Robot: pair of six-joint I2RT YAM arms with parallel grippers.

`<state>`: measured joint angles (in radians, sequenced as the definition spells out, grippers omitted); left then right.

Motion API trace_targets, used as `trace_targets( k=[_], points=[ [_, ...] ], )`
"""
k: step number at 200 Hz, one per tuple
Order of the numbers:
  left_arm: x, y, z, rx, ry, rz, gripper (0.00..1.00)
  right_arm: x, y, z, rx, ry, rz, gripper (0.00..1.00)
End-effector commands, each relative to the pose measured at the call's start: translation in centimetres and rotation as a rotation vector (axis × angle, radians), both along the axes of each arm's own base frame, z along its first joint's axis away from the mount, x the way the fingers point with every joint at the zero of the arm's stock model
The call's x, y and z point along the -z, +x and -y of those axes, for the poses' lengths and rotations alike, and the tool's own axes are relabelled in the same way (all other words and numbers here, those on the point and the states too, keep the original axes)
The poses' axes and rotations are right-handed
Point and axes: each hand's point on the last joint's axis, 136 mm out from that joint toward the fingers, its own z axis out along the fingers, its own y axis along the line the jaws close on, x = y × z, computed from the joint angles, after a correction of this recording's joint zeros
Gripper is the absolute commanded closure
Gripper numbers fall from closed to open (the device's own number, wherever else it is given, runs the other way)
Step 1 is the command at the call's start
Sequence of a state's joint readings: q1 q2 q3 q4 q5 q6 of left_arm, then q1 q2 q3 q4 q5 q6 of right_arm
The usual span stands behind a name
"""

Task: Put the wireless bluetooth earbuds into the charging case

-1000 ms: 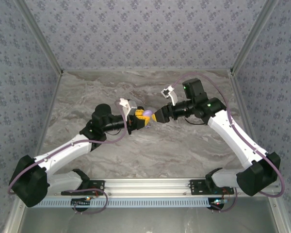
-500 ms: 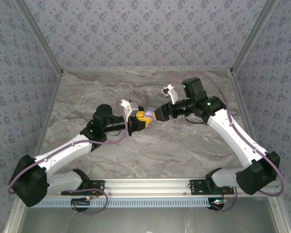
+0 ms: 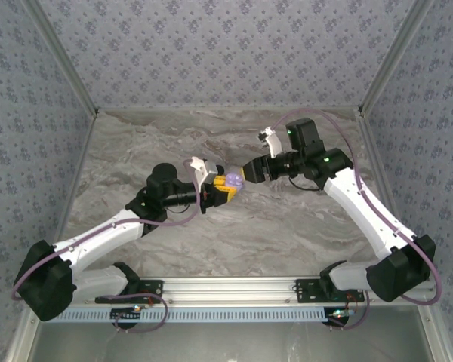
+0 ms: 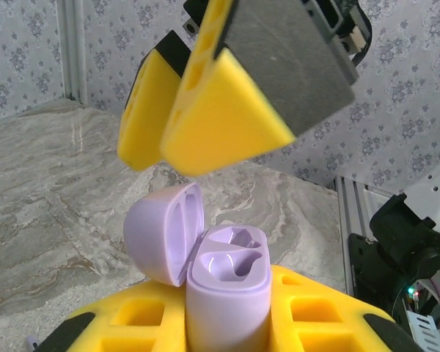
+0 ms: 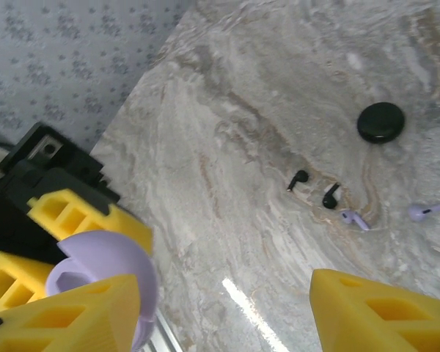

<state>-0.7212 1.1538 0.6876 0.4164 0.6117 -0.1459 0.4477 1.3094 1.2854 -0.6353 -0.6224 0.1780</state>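
Observation:
My left gripper (image 4: 227, 326) is shut on a lilac charging case (image 4: 227, 293), held upright above the table. Its lid (image 4: 165, 235) is swung open to the left and both wells are empty. My right gripper (image 5: 227, 315) stands open just above and beside the lilac case (image 3: 232, 179), with its yellow fingers (image 4: 227, 110) apart from it. On the marble lie two black earbuds (image 5: 298, 180) (image 5: 330, 196), and a round black charging case (image 5: 380, 122) lies shut beyond them.
Two lilac earbuds (image 5: 354, 218) (image 5: 427, 212) lie on the table (image 3: 287, 226) close beside the black ones. Patterned walls close in the back and both sides. Both arms meet over the table's middle.
My right gripper has shifted a little sideways, still beside the lilac case. The left gripper still holds the case in nearly the same place.

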Motion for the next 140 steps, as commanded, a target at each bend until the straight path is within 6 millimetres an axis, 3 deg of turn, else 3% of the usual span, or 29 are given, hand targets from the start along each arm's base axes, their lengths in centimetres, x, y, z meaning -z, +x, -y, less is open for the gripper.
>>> trace_targets(
  k=[1,31,58,96,140],
  points=[
    [-1.2,1.0,-0.2,-0.050,-0.007,0.022,0.77,-0.5,1.4,1.9,0.126,-0.012,0.023,0.35],
    [-0.5,2.2,-1.5,-0.120,-0.008,-0.023,0.77,1.7,2.9,4.3,0.228,-0.072,-0.034,0.34],
    [0.0,2.9,-3.0,-0.183,-0.017,-0.061,0.76,4.8,3.4,5.0,0.241,-0.150,-0.105,0.36],
    [0.6,2.4,-4.8,-0.244,-0.002,-0.077,0.76,8.4,4.5,4.3,0.207,-0.200,-0.187,0.41],
    [1.7,1.4,-7.0,-0.321,0.031,-0.102,0.75,11.7,5.9,1.9,0.143,-0.225,-0.254,0.49]
  ],
)
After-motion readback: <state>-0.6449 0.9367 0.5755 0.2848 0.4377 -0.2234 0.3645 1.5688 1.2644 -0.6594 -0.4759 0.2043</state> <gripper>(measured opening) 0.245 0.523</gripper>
